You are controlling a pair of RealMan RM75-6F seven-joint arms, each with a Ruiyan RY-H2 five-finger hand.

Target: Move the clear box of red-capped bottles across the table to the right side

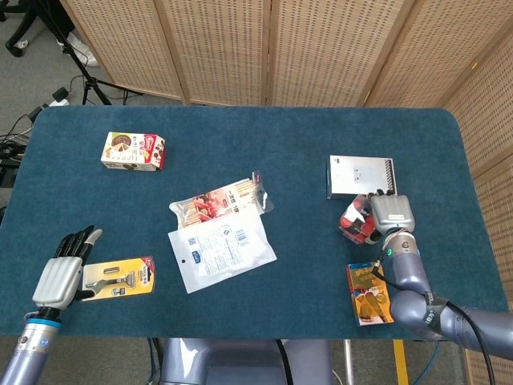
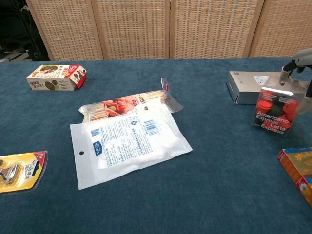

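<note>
The clear box of red-capped bottles (image 2: 275, 113) (image 1: 356, 220) is at the right side of the table, just in front of a flat grey box (image 1: 361, 176). My right hand (image 1: 390, 214) grips the clear box from its right side, with fingers (image 2: 288, 68) over its top. Whether the box rests on the cloth or hangs just above it I cannot tell. My left hand (image 1: 62, 267) hovers at the near left edge with its fingers apart and nothing in it; the chest view does not show it.
An orange packet (image 1: 368, 293) lies near the front right edge, close to my right forearm. A white pouch (image 2: 126, 144) and a pack of sticks (image 2: 127, 105) lie mid-table. A biscuit box (image 2: 57, 77) sits far left and a yellow clip card (image 1: 119, 278) beside my left hand.
</note>
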